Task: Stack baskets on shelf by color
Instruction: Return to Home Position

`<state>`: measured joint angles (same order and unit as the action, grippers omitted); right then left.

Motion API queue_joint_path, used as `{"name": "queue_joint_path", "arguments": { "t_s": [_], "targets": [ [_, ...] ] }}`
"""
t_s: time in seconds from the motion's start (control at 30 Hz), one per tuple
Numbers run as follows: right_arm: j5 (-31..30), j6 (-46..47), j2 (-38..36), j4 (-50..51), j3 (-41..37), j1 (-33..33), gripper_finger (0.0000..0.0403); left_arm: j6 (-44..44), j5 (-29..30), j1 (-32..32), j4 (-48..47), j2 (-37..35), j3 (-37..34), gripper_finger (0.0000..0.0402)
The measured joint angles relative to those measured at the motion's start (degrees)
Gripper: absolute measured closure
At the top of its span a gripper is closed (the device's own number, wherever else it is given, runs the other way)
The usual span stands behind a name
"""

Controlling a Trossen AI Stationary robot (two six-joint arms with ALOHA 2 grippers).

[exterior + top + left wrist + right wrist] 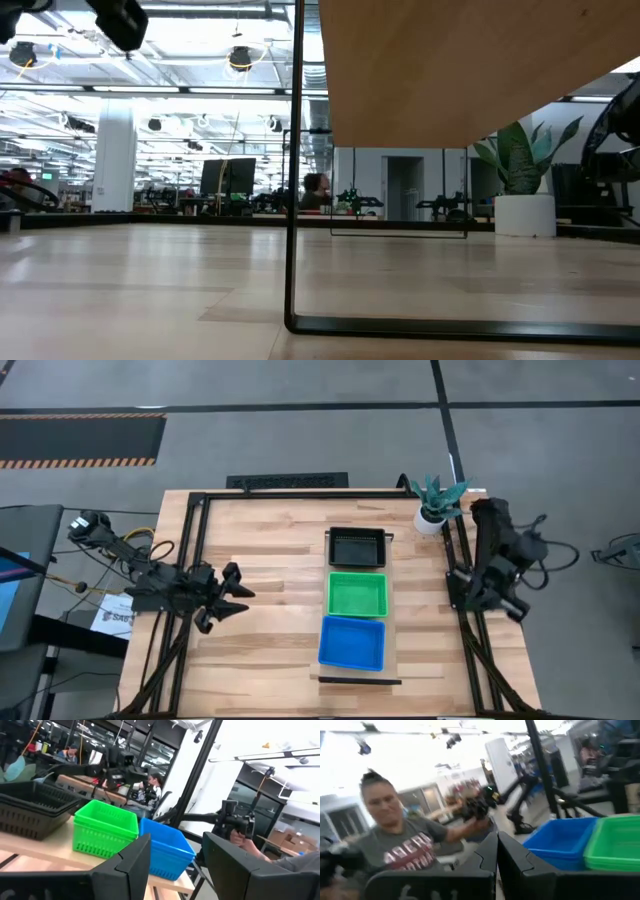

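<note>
The baskets stand in a row on the shelf (396,663), a pale board raised on black rails at the middle of the table. The black baskets (357,546) are at the far end, the green (357,594) in the middle and the blue (352,642) at the near end. The left wrist view shows the same row: black (30,812), green (105,827), blue (165,847). My left gripper (236,592) hovers open over the table, left of the shelf, pointing at it (175,855). My right gripper (497,851) is shut and moving at the table's right edge (490,592).
A potted plant (437,502) stands at the table's far right corner. In the low view the shelf's underside (450,70) and a black rail leg (296,200) fill the front. A person (395,835) shows beyond the table. Bare tabletop lies between my left gripper and the shelf.
</note>
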<state>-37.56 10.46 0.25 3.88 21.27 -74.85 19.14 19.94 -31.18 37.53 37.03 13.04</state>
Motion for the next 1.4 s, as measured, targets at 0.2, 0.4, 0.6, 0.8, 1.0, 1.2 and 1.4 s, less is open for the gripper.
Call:
{"name": "queue_joint_path", "arguments": {
  "t_s": [0.2, 0.4, 0.6, 0.8, 1.0, 1.2, 1.4],
  "targets": [
    [6.85, -5.47, -0.03, -23.61, -13.9, 0.0, 0.0369, -0.56, -0.17, 0.0, -0.46, -1.17, -1.27, 0.0235],
    [12.24, -7.11, 0.06, -33.35, -20.72, 0.07, 0.0369, -5.01, -6.18, 0.0, -1.04, -1.37, -1.28, 0.0235],
    [22.83, -11.12, -0.07, -31.26, -20.72, 0.24, 0.0369, -6.57, -18.64, 0.7, 1.27, -7.17, -7.8, 0.0235],
    [25.5, -14.65, -0.06, -23.17, -20.75, 1.05, 0.0369, -2.93, -19.28, 1.26, -6.67, -17.81, -12.36, 0.0235],
    [19.57, -12.79, -0.07, -14.49, -20.83, 4.38, 0.0369, -3.4, -23.98, 1.25, -13.73, -26.93, -12.42, 0.0235],
    [6.59, -9.46, 0.35, -9.0, -20.85, 11.14, 0.0367, -3.61, -23.2, 1.25, -27.14, -35.85, -12.46, 0.0235],
    [7.49, -10.39, 0.44, -9.55, -20.87, 19.94, 0.0356, -8.65, -27.0, 1.27, -33.15, -37.03, -12.4, 0.0235]
  ]
}}
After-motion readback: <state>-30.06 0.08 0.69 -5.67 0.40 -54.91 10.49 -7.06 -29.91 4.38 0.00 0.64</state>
